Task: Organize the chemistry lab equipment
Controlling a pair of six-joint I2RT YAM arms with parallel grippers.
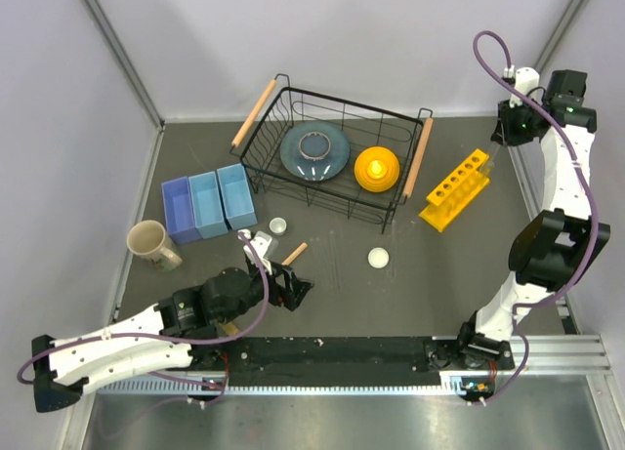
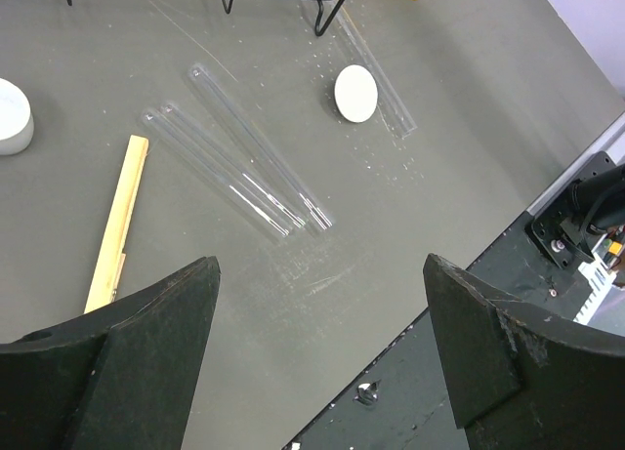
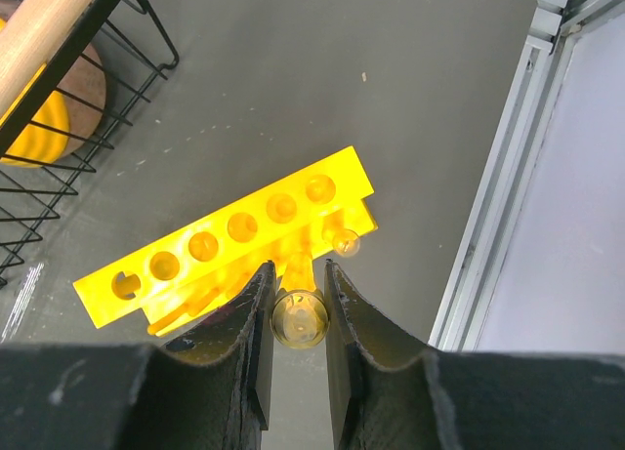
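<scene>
My right gripper (image 3: 298,267) is shut on a thin clear tube (image 3: 300,317), seen end-on between its fingers, just above the near side of the yellow rack (image 3: 225,240). From above, that gripper (image 1: 499,138) hangs over the far end of the rack (image 1: 455,189). My left gripper (image 2: 320,263) is open and holds nothing. Ahead of it on the table lie clear tubes (image 2: 239,172), with another tube (image 2: 379,79) beside a white round piece (image 2: 355,93). A wooden stick (image 2: 117,224) and a second white piece (image 2: 10,116) lie to its left.
A black wire basket (image 1: 356,102) with a grey-blue plate (image 1: 314,149) and an orange bowl (image 1: 377,167) stands at the back. Blue bins (image 1: 209,204) and a beige mug (image 1: 149,242) sit at the left. A metal rail (image 3: 508,225) edges the table beside the rack.
</scene>
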